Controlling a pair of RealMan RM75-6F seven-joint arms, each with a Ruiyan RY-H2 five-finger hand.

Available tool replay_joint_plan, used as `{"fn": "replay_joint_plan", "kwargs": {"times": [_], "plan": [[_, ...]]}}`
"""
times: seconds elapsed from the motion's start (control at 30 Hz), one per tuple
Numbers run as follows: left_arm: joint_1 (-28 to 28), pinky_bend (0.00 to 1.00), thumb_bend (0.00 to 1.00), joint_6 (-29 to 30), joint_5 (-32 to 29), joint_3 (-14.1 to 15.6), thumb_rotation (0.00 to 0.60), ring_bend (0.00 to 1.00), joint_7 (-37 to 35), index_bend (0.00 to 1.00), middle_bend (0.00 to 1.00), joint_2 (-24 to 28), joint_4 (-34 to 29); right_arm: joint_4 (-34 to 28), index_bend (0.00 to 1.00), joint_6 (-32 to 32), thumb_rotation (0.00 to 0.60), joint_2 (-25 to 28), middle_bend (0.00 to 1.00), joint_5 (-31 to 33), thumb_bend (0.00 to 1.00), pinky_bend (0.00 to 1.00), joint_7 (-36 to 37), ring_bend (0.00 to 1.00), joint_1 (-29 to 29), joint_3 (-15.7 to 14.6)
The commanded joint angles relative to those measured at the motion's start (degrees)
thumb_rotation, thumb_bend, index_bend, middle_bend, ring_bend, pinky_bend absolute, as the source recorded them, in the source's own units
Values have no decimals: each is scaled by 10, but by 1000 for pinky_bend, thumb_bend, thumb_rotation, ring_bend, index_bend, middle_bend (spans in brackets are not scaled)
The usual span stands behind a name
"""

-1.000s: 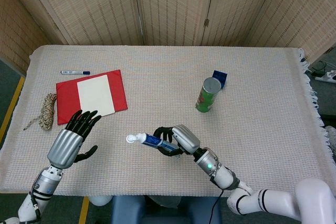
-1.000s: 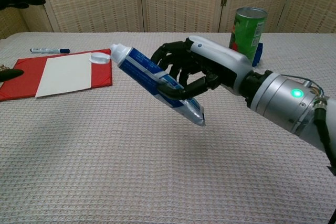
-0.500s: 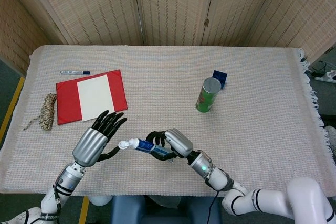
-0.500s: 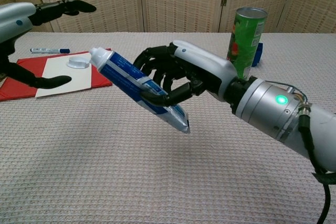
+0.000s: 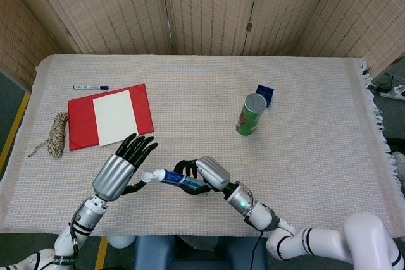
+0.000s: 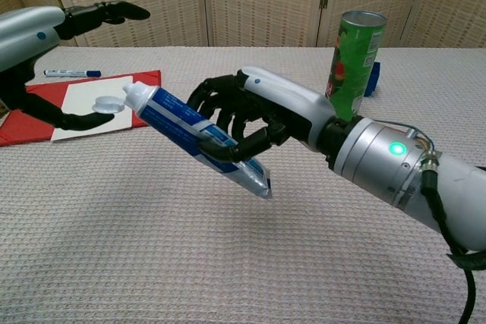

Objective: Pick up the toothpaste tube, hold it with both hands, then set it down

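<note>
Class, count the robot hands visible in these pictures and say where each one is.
2. The right hand holds the toothpaste tube above the table's near edge; the left hand is spread open just beside the tube's cap end. None seem hidden.

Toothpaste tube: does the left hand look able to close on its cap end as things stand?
Probably yes. The left hand is open, fingers spread, right at the capped end of the toothpaste tube, which the right hand holds above the table. Nothing lies between them.
</note>
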Motion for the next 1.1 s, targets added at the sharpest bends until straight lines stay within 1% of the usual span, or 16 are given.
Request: {"fn": "replay_joint_plan", "kwargs": {"times": [0.03, 0.57, 0.73, 0.93, 1.1], "plan": [[-1, 0, 334, 2, -1, 0, 600, 98, 1, 11, 82, 1, -1, 1, 646, -4, 600, 0, 586, 3, 884, 591, -6, 658, 1, -1], [-7, 0, 334, 4, -5, 7, 600, 98, 7, 11, 82, 6, -10, 10, 650, -28, 600, -12, 590, 19, 884, 591, -38, 661, 9, -2], [-4, 0, 335, 12, -15, 3, 600, 98, -3, 11, 82, 14, -15, 17, 650, -19, 600, -12, 590, 18, 885, 591, -31, 662, 3, -5], [6, 0, 325, 19, -50, -4, 600, 98, -73, 12, 82, 41, -48, 21, 650, -2, 600, -6, 590, 13, 885, 591, -11, 662, -6, -6], [5, 0, 230, -10, -78, -2, 600, 72, -164, 12, 82, 74, -96, 26, 650, 8, 600, -12, 590, 3, 885, 591, -2, 662, -6, -6]]}}
